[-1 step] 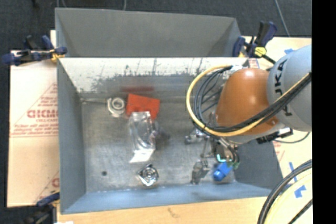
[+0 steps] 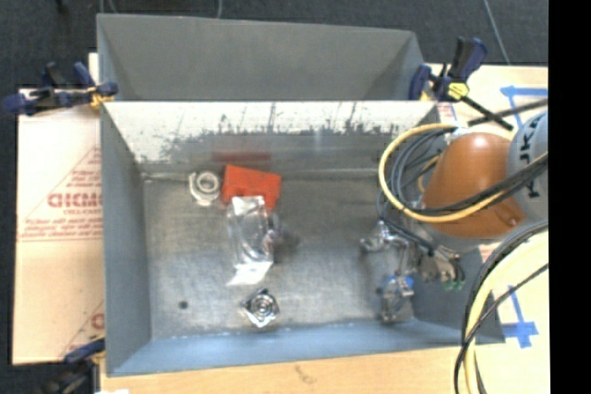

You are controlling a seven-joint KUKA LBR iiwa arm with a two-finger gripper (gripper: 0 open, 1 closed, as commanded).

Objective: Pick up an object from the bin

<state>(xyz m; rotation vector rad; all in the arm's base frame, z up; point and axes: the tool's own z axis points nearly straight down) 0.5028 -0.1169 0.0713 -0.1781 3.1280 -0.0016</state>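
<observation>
- My gripper stands low at the right end of the bin, its fingers spread over bare floor, pinching nothing.
- Nearest item: a small metal nut-like piece by the front wall, well apart from the gripper.
- A clear plastic packet lies mid-floor, touching an orange block behind it.
- A white ring lies just beside that block.

Ring left of block, bag just before it, nut nearer front — end effector well right.
</observation>
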